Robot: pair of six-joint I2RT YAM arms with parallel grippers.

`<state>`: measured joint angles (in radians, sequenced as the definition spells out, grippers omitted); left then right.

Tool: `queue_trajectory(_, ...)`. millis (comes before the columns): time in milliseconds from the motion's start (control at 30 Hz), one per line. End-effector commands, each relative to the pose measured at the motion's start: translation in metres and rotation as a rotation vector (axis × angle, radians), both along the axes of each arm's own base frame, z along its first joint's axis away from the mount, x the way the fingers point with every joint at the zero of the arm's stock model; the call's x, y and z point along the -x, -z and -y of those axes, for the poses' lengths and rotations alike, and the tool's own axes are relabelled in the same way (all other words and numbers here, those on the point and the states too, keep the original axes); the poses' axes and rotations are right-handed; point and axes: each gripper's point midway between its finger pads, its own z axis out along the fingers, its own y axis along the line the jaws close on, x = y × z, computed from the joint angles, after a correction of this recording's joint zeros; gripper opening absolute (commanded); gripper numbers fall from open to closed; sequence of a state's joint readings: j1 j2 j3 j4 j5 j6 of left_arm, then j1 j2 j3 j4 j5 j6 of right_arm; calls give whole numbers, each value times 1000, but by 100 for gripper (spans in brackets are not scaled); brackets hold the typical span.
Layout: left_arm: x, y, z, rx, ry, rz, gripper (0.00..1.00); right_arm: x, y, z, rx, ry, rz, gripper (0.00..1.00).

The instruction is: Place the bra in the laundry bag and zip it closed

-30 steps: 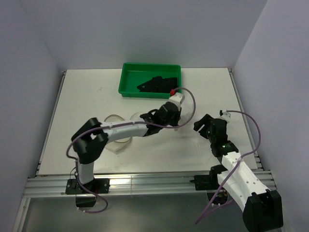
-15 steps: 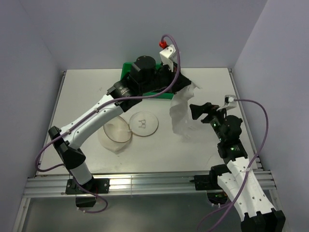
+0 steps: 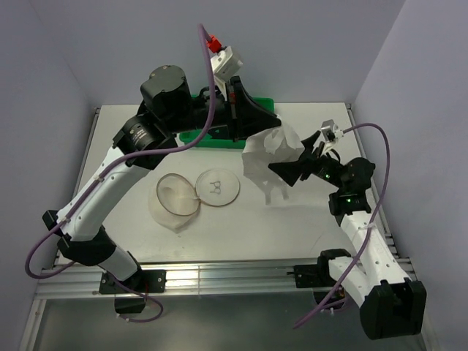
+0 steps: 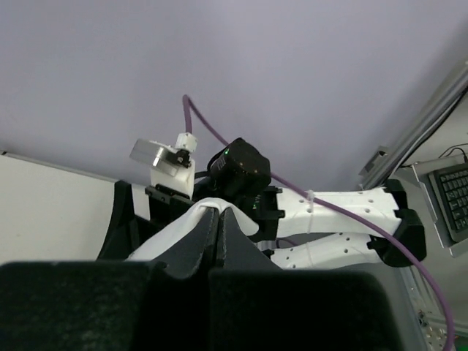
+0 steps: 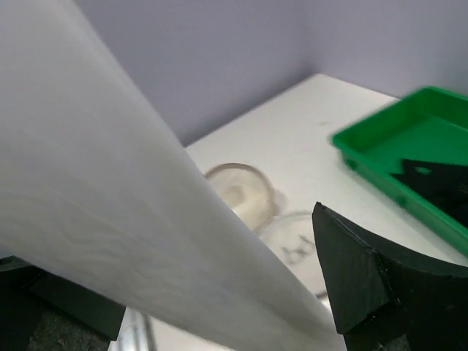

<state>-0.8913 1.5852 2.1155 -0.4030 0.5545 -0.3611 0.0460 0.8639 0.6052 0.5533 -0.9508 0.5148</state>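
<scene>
**Bra (image 5: 431,183) lies in green tray (image 5: 365,146); laundry bag (image 3: 177,197) sits unfilled**
Top: the bag sits at 9 o'clock of the spread right gripper (image 3: 296,162). Left wrist: left gripper (image 4: 218,216) pinches limp white fabric (image 4: 183,230). Right wrist: bra at 3 o'clock, likely light and floppy, best pinched at a cup.

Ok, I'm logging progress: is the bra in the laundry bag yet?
Out. The bra lies in the green tray, while the laundry bag hangs from my left gripper.

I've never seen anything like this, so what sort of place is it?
Likely a robot lab booth: left arm and right arm bolted to a rail, white table boxed by plain walls, keyboard nearby.
</scene>
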Motion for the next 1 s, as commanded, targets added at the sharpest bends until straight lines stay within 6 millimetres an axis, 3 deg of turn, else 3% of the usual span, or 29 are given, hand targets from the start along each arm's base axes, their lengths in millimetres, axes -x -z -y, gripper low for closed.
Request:
queue_trajectory(0,24,-40,-20,92,53,52,0,56,-17,-30,-7,-310,119,100)
queue_trajectory(133,19,-46,-29,119,34,44,0,85,1,-62,25,-449,86,99)
queue_trajectory(200,6,-40,-32,116,8,25,0,98,3,-70,24,-462,77,96)
queue_trajectory(233,-1,-38,-35,121,-14,17,0,102,6,-69,19,-458,71,91)
queue_trajectory(267,-4,-37,-36,124,-21,13,0,109,2,-67,7,-457,93,76)
queue_trajectory(300,-8,-36,-37,124,-27,5,0,112,-1,-66,-7,-449,98,70)
queue_trajectory(500,-40,-23,-39,121,-85,-56,0,125,10,-65,-31,-442,48,67)
queue_trajectory(533,-45,-18,-38,119,-89,-79,0,126,12,-66,-34,-445,39,60)
queue_trajectory(600,-45,-18,-38,131,-79,-81,0,125,16,-69,-32,-448,21,31)
queue_trajectory(667,-49,-15,-37,131,-86,-97,0,121,15,-71,-32,-445,16,14)
queue_trajectory(733,-55,-12,-36,133,-95,-114,0,120,9,-72,-44,-448,15,4)
queue_trajectory(800,-58,-9,-36,132,-102,-122,0,122,-3,-71,-77,-448,27,0)
queue_trajectory(900,-72,4,-36,122,-143,-158,0,131,-21,-68,-113,-459,26,0)
queue_trajectory(967,-88,15,-36,109,-199,-183,0,149,-36,-64,-135,-501,64,0)
